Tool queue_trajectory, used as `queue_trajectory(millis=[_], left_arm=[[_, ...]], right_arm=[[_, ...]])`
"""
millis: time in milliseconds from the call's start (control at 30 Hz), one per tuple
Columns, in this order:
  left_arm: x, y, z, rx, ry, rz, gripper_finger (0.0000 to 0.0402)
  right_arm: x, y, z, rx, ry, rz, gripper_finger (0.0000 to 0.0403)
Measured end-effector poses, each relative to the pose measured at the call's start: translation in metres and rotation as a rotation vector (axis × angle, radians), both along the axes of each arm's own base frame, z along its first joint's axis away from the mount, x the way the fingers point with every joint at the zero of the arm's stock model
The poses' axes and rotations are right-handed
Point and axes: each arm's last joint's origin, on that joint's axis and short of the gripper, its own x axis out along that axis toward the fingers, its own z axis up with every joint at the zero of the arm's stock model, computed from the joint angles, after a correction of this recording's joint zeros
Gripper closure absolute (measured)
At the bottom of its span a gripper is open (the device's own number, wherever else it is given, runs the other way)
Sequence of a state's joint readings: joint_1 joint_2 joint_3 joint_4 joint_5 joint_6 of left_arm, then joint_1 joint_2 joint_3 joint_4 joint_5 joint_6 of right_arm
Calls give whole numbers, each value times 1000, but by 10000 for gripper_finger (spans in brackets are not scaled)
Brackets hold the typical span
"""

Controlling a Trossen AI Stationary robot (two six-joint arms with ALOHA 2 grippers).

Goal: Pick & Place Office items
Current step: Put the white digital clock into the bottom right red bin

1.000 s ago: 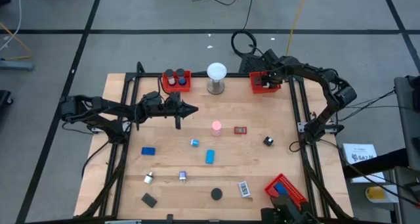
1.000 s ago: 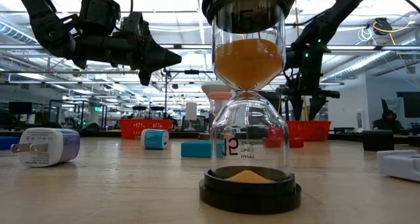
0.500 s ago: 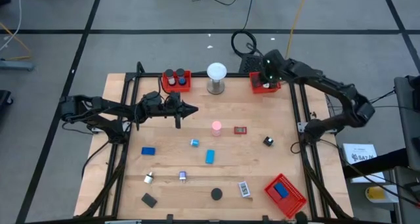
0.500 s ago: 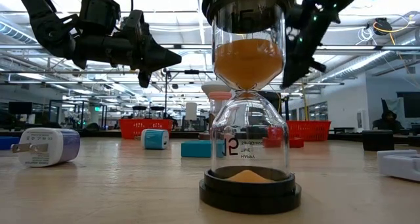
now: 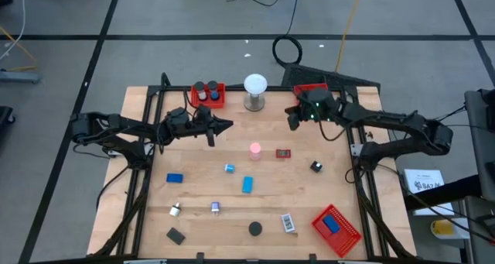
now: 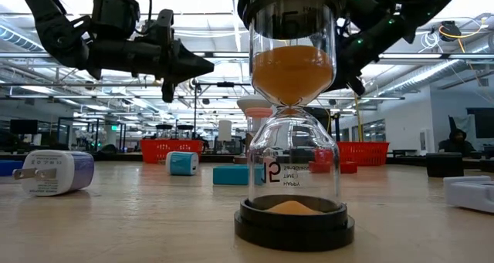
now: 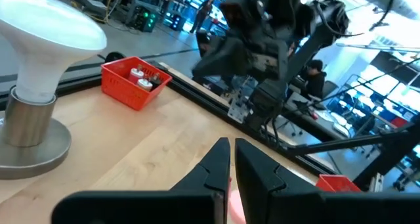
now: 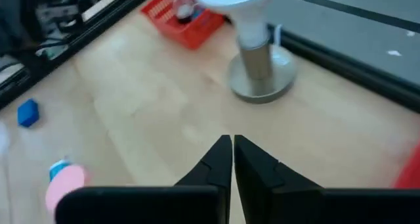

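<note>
Small office items lie scattered on the wooden table: a pink disc [image 5: 254, 149], a red piece [image 5: 283, 153], a black block [image 5: 315, 166], blue blocks [image 5: 175, 178] [image 5: 247, 185], a black disc [image 5: 254, 229] and a white block [image 5: 288, 222]. My left gripper [image 5: 228, 125] hangs shut and empty above the table's left middle, pointing level toward the right [image 7: 231, 145]. My right gripper [image 5: 292, 121] is shut and empty too, slanting down above bare wood near the lamp [image 8: 232, 142].
A white globe lamp [image 5: 255, 91] stands at the far middle. Red trays sit at the far left [image 5: 209, 95], the far right [image 5: 309, 88] and the near right [image 5: 336, 224]. In the low view an hourglass [image 6: 293, 116] stands close to the camera, with a white charger [image 6: 54, 173] at the left.
My right gripper has drawn away from the far right tray. It swung up and then toward the table's middle and near side, tipping from steeply down to a shallow slant. It carries nothing. The items on the table lie where they were.
</note>
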State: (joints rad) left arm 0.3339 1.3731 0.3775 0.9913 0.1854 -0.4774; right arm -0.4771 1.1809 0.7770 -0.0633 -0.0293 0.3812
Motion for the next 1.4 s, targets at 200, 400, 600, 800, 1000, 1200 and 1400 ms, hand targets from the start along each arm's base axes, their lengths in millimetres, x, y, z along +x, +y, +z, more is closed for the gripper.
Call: queue_trajectory(millis=[200,400,600,800,1000,1200,1400], left_arm=[[1,-2,0,-1,3,2,398],[12,-8,8,-7,28,-58,397],[23,-13,15,0,140,-95,399],[32,-25,22,78,299,-73,395],[30,-28,27,98,340,-75,399],[16,-23,49,150,268,-36,391],[-8,-15,76,237,202,15,398]], right_arm=[[2,13,-5,-2,12,56,401],[5,16,-3,-10,-20,71,401],[6,18,-1,15,-50,143,402],[7,21,-1,45,-62,162,393],[7,31,8,36,-74,190,390],[2,48,24,-6,5,140,390],[-2,68,41,-43,172,104,390]])
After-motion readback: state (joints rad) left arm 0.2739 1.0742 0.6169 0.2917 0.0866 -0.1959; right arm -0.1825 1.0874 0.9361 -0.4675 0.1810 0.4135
